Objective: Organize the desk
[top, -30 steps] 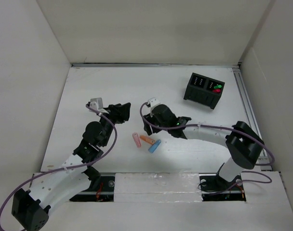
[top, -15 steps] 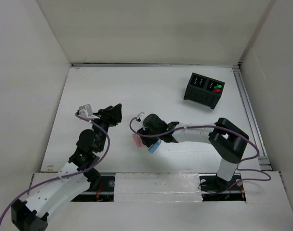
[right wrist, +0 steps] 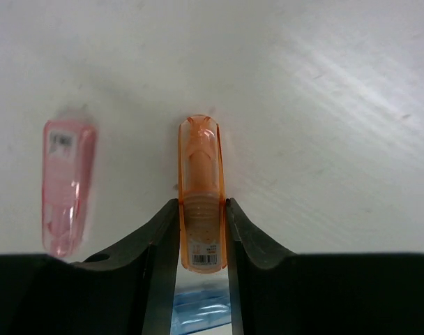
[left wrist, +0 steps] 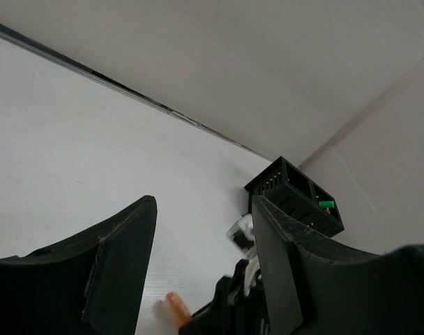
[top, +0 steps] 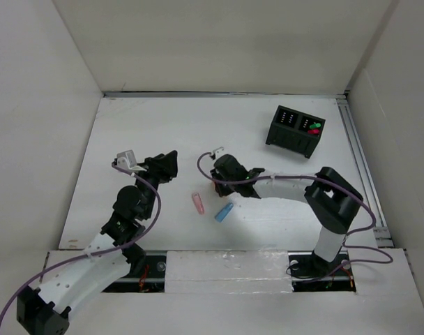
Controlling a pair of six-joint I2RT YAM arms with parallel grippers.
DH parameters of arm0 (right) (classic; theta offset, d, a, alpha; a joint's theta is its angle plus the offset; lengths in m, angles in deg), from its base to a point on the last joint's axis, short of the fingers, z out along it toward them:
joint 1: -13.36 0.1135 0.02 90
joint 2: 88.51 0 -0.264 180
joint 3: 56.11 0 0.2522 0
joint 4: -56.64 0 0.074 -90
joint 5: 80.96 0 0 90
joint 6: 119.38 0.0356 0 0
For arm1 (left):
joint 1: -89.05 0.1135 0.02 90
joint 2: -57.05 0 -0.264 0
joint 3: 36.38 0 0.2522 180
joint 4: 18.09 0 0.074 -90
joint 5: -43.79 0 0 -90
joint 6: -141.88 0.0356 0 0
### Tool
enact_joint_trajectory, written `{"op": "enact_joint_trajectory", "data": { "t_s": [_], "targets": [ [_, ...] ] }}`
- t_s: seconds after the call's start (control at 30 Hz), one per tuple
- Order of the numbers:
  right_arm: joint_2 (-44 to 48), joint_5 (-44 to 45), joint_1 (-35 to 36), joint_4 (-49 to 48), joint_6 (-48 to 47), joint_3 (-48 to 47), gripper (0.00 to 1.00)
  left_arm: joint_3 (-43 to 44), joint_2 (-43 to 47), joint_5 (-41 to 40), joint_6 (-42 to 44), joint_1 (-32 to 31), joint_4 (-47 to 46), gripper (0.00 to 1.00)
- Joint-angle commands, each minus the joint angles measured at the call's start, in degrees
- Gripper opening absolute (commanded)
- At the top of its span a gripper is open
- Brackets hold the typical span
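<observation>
— Pinching the orange marker (right wrist: 199, 188) with the right gripper (right wrist: 200, 213), jaws pressed on its two long sides near the labelled end. On the desk (top: 198, 125) or barely off it; hard to tell. Anything to watch?

— Plenty. Lift straight up first, with the pink marker (right wrist: 65, 185) lying just beside and the blue marker (right wrist: 198, 307) close under the wrist. No dragging sideways, or risk knocking either one.

— Grip good enough?

— Probably, though taken near one end, so likely to droop or swivel. Squeeze firmly, rise slowly, check for tilt before travelling.

— Then where?

— Judging by the green piece (top: 314, 126) and red piece (top: 312, 132) inside it, over to the black two-compartment box (top: 296, 130), well apart near the desk's far right corner. Carry high enough to clear its wall, line up lengthwise with a compartment, let go low.

— And the left gripper (left wrist: 201, 258)?

— About half open, gripping nothing, raised over the left half of the desk. Best parked there, out of the right arm's path.
</observation>
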Motion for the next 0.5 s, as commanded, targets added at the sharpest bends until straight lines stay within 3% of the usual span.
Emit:
{"op": "enact_joint_trajectory", "data": {
  "t_s": [0.0, 0.2, 0.47],
  "targets": [
    [5.9, 2.0, -6.3, -6.4, 3.7, -3.6, 0.10, 0.0, -1.0, 1.2, 0.5, 0.2, -3.6, 0.53],
    [7.2, 9.9, -23.1, -10.8, 2.3, -13.8, 0.10, 4.1, -8.8, 4.7, 1.4, 0.2, -1.5, 0.53],
    [-0.9, 15.8, -36.8, -12.0, 1.4, -22.7, 0.10, 4.7, -11.1, 6.8, 1.8, 0.2, -2.0, 0.53]
  ]
}}
